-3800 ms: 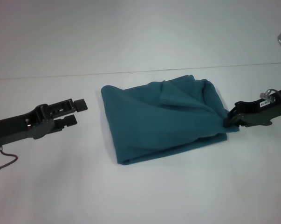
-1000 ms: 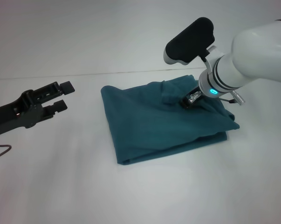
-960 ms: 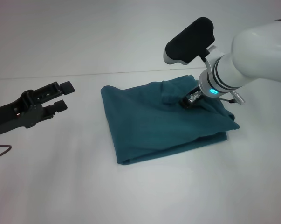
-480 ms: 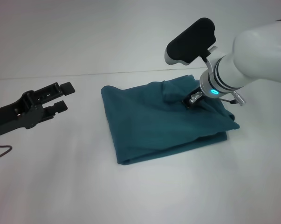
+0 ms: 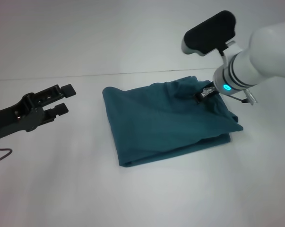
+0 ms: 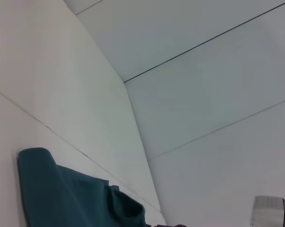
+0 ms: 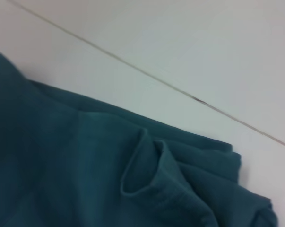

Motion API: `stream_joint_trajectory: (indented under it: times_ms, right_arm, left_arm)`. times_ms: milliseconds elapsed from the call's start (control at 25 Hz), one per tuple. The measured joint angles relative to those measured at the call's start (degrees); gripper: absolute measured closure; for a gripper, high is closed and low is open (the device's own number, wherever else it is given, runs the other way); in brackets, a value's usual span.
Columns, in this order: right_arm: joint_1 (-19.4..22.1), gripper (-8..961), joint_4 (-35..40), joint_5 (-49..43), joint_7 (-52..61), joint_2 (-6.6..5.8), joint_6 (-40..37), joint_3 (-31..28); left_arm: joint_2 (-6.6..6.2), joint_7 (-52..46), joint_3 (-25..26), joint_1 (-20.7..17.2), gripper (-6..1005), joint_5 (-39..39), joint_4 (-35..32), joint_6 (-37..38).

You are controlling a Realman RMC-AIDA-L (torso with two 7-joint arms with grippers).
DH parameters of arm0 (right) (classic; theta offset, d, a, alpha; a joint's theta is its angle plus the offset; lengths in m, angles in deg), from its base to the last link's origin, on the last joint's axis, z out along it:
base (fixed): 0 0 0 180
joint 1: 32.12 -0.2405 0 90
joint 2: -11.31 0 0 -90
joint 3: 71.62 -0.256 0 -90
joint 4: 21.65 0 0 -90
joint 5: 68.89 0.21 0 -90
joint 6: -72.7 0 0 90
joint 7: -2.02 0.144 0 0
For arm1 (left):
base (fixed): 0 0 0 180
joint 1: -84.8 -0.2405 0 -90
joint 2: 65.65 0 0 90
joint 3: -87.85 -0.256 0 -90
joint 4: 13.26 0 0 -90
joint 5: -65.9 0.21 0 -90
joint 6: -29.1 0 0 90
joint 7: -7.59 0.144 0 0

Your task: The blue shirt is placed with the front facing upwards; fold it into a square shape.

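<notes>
The blue shirt [image 5: 166,123] lies folded into a rough rectangle at the middle of the white table, with a loose flap at its back edge. No lettering shows. My right gripper [image 5: 204,93] is low over the shirt's back right part, at or just above the cloth. Well clear of the shirt's left edge, my left gripper [image 5: 63,99] hangs open with nothing in it. In the left wrist view the blue shirt [image 6: 62,198] shows from the side. The right wrist view looks closely at the blue shirt [image 7: 76,161] and a raised hem fold [image 7: 149,172].
A thin seam [image 5: 109,74] crosses the white table [image 5: 147,194] behind the shirt. A thin cable [image 5: 0,155] hangs under the left arm near the table's left edge. A grey object [image 6: 269,211] shows far off in the left wrist view.
My right gripper has moved to the right and slightly back along the shirt's rear flap. The left arm has barely moved. The shirt's back flap has been drawn to the right.
</notes>
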Motion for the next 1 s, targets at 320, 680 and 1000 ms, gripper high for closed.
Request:
stream_joint_trajectory:
  times_ms: [320,680,1000]
  right_arm:
    - [1.4,881,0.8,0.0,1.3,-0.87,0.9,-3.0]
    - [1.7,874,0.7,0.0,1.3,-1.41,3.6,-5.2]
    - [1.7,863,2.0,0.2,1.1,-2.19,1.4,-9.5]
  left_arm:
    - [0.0,0.0,0.0,0.2,173,0.0,0.3,0.0]
    - [0.09,0.0,0.0,0.0,174,0.0,0.4,0.2]
    - [0.09,0.0,0.4,-0.3,173,0.0,0.4,0.4]
